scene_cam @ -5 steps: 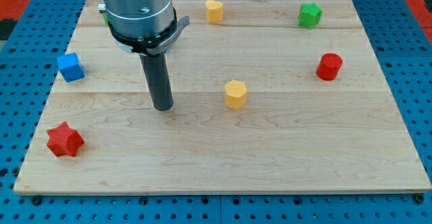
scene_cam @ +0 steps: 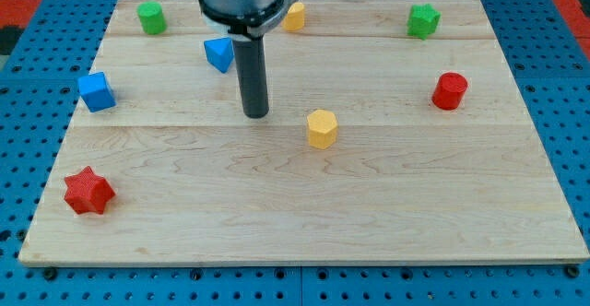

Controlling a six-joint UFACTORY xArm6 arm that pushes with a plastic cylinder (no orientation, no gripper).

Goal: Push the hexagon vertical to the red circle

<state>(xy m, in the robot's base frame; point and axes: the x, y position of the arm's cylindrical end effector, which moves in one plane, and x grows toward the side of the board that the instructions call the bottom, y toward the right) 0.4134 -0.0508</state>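
The yellow hexagon [scene_cam: 322, 128] sits near the board's middle. The red circle [scene_cam: 450, 91] stands at the view's right, higher up than the hexagon. My tip [scene_cam: 255, 114] rests on the board to the left of the hexagon and slightly above it, a short gap apart and touching no block.
A blue triangle [scene_cam: 219, 53] lies just left of the rod. A second yellow block [scene_cam: 294, 15] is partly behind the arm at the top. A green block [scene_cam: 151, 17] is at top left, a green star [scene_cam: 423, 19] top right, a blue cube [scene_cam: 96, 92] at left, a red star [scene_cam: 88, 192] bottom left.
My tip has moved right and up the view, closer to the yellow hexagon. The arm now uncovers the green block and blue triangle. No block has moved.
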